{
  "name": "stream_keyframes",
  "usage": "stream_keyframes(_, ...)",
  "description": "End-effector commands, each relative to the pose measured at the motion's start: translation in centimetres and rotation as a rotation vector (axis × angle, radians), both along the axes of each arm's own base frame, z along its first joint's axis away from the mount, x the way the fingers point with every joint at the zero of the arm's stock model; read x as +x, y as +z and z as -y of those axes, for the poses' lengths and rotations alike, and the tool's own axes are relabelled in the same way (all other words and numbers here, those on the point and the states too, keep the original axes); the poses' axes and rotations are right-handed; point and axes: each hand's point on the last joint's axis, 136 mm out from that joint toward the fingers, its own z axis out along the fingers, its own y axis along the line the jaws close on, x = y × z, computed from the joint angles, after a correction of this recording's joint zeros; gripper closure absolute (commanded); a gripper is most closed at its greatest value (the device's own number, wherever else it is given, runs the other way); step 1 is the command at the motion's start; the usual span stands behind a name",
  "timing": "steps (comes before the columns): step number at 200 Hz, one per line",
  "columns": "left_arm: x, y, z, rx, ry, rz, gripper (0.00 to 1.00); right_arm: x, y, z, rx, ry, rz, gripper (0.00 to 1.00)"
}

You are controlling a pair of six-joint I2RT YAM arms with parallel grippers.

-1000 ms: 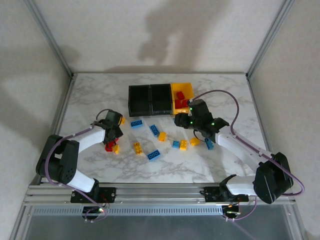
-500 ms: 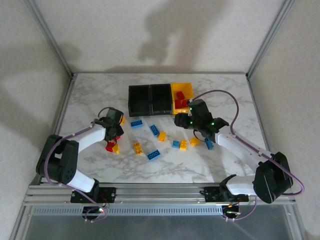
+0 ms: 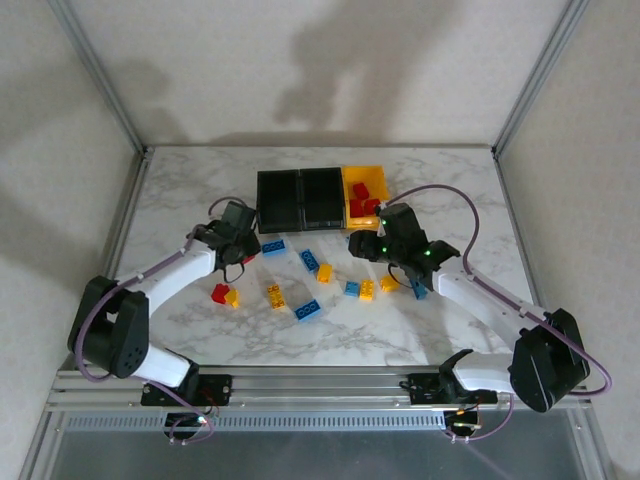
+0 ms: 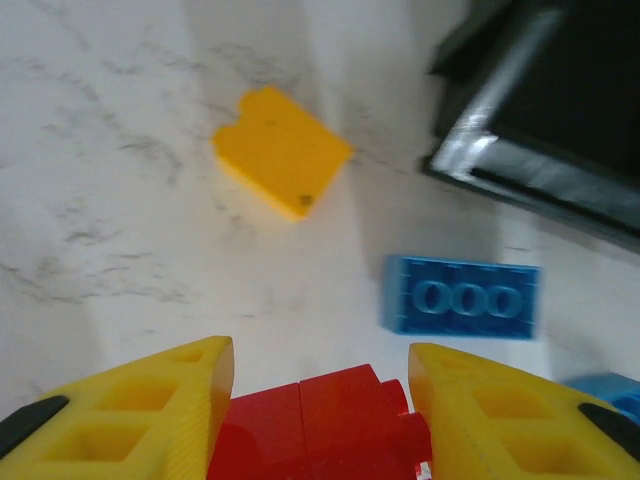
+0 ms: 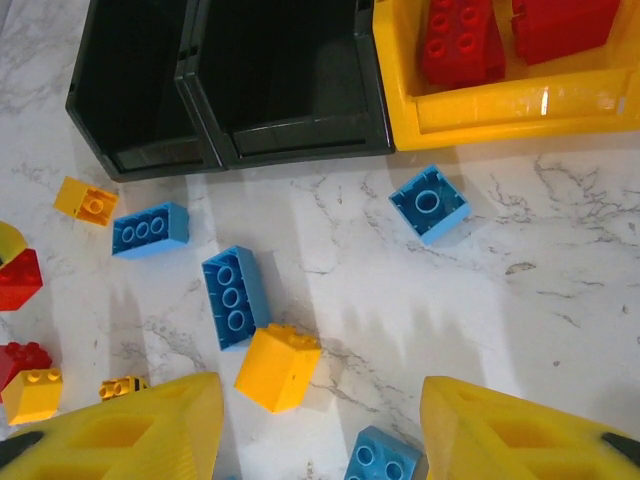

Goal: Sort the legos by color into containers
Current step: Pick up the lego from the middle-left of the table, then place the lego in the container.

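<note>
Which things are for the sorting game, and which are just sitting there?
For the job: the left gripper holding a red lego, the open right gripper, loose blue legos and yellow legos, two black bins, yellow bin.
Just there: marble table, purple cables, metal frame.

Between the left gripper [image 4: 318, 362] fingers: red brick [image 4: 330, 420], lower part cut off by the frame edge. Ahead, to its right: black bin [image 4: 520, 165], blurred and cropped. Ahead of the right gripper [image 5: 320, 385]: yellow bin [image 5: 480, 110], far side cropped.
</note>
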Motion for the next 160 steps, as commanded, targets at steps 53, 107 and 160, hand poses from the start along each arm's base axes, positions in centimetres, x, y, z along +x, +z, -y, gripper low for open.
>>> stream_keyframes(53,3.5,5.6,8.9,-0.118,-0.106,0.123,0.66,0.0,-0.2,4.8,0.052,-0.159,-0.015,0.45)
stream_keyframes(107,7.3,7.1,17.8,-0.195,-0.201,0.180,0.66,-1.8,-0.4,7.9,0.047,-0.249,-0.004,0.44)
stream_keyframes(160,11.5,6.0,25.9,-0.274,-0.264,0.191,0.66,-3.3,0.0,9.3,0.070,-0.295,0.014,0.44)
